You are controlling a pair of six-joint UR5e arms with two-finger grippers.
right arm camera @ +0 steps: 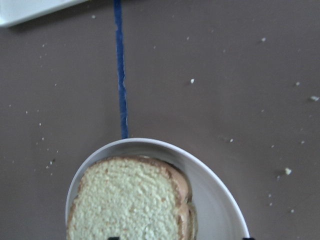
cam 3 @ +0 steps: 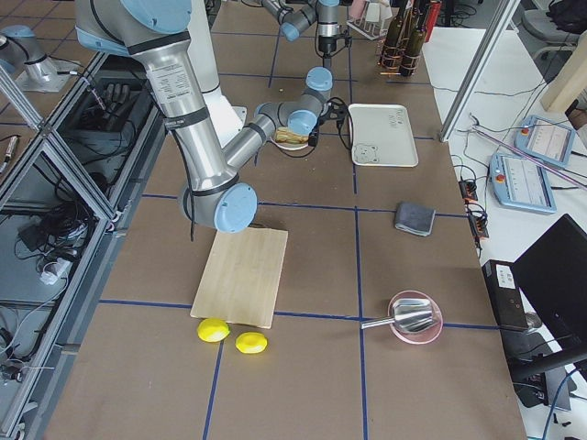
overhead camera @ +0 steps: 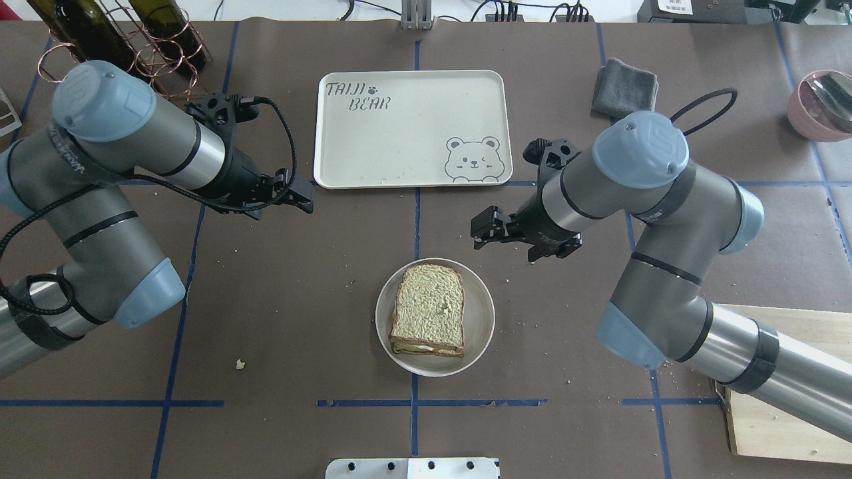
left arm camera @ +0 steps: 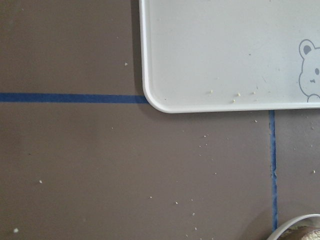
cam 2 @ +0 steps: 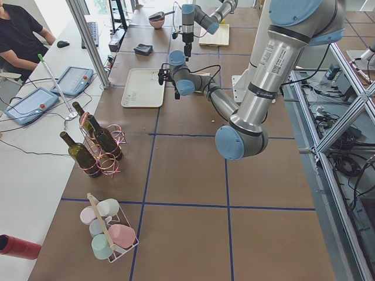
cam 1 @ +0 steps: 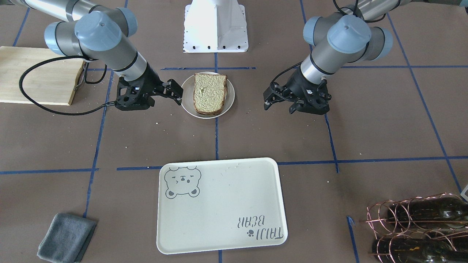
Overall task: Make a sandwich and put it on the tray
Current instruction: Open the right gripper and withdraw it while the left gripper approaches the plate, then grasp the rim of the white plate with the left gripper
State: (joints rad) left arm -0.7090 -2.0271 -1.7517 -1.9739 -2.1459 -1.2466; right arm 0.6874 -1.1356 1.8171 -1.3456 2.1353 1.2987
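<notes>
The sandwich (cam 1: 209, 93) lies on a round off-white plate (cam 1: 229, 104) mid-table: greenish-tan bread on top, with a thin white layer showing between the slices (overhead camera: 426, 347). The egg yolk is hidden. The cream bear tray (cam 1: 219, 204) has nothing on it. My right gripper (cam 1: 175, 94) is open and empty, close beside the plate; its wrist view shows the sandwich (right arm camera: 127, 200) and plate (right arm camera: 215, 195) below. My left gripper (cam 1: 270, 99) looks open and empty, farther from the plate on the other side, near the tray's corner (left arm camera: 160, 102).
A wooden cutting board (overhead camera: 785, 399) lies under my right arm. A grey cloth (overhead camera: 626, 86) and a pink bowl (overhead camera: 822, 103) sit beyond it. A wire rack of wine bottles (overhead camera: 120, 40) stands past my left arm. Two lemons (cam 3: 229, 335) lie by the board.
</notes>
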